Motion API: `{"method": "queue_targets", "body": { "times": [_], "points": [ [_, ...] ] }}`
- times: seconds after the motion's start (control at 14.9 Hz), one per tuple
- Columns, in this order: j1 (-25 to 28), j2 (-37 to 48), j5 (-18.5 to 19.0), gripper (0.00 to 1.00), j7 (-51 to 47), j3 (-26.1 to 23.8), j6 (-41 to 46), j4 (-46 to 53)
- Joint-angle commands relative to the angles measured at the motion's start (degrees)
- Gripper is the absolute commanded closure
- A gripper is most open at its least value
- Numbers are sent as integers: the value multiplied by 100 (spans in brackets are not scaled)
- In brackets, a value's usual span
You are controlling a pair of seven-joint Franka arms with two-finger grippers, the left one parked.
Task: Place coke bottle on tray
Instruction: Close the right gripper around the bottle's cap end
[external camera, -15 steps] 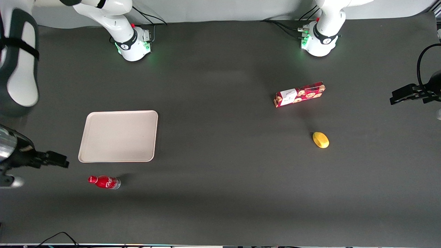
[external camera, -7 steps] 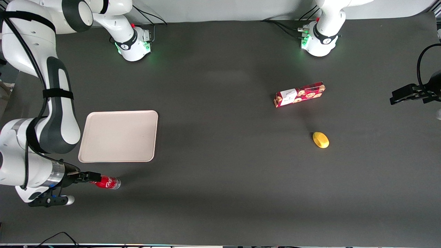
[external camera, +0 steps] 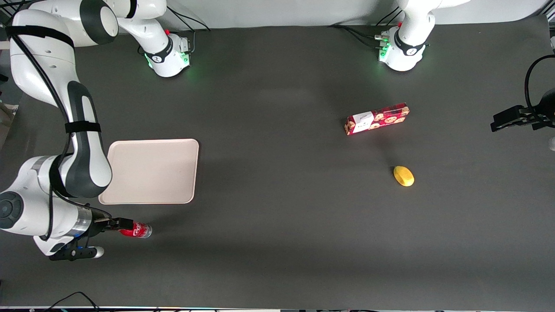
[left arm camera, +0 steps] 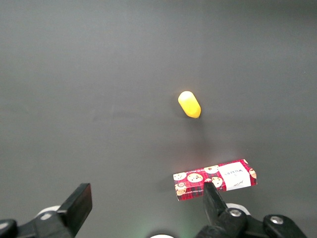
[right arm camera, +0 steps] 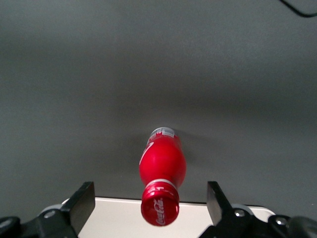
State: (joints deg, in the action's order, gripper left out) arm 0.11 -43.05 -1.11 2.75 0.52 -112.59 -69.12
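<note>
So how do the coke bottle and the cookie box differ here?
The coke bottle is small and rounded, at the gripper near the tray; the cookie box is longer, flat-sided, cookie-printed, toward the parked arm's end. Both are mainly red.

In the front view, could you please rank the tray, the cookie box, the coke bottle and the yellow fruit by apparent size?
1. tray, by far the largest
2. cookie box
3. coke bottle, its cap end covered by the open hand
4. yellow fruit, close to the bottle's visible part, so those two are uncertain
</note>
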Motion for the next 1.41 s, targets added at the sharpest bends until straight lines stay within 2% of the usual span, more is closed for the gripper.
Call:
{"method": "queue_targets", "body": {
  "times": [0.0,0.4,0.54,0.67,1.14,1.34],
  "points": [
    [-3,25,207,0,121,-17,-306,-346],
    [6,34,242,1,112,-17,-553,-585],
    [6,43,251,11,103,-17,-544,-576],
    [-2,60,260,15,86,-17,-544,-567],
    [-3,78,453,15,86,-17,-536,-549],
    [-11,78,401,26,16,-69,-536,-558]
  ]
}}
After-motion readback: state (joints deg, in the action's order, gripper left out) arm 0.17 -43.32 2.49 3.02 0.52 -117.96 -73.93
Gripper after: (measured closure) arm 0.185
